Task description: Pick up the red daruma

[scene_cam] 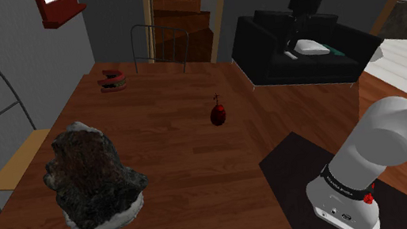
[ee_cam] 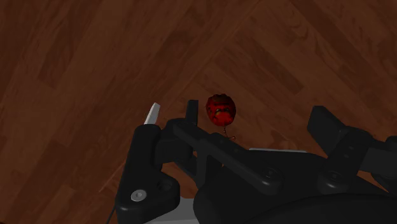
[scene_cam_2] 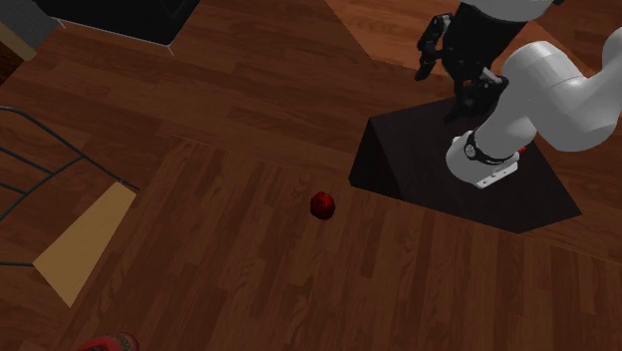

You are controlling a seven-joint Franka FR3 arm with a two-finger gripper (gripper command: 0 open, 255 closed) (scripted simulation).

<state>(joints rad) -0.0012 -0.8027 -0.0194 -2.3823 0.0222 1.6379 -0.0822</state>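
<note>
Fingers stand spread with nothing between them, raised well above the dark stand. I judge the pick-up barely begun: the descent, the closing and the lift are all left to do. From the wrist, the red daruma shows just past the fingers, lower down on the wood and untouched. In the shoulder view it stands upright on the bench at about ten o'clock from the stand. It is near the bench's three o'clock edge, with bare wood on every side, so there looks to be free room for a straight drop onto it. A push toward that edge might send it off, I think. Farther toward nine o'clock lies a dark furry lump, well apart from the daruma. At the bench's far end, near eleven o'clock, sits a small red and dark item, with a metal chair behind it. A black sofa stands beyond the bench at one o'clock.
</note>
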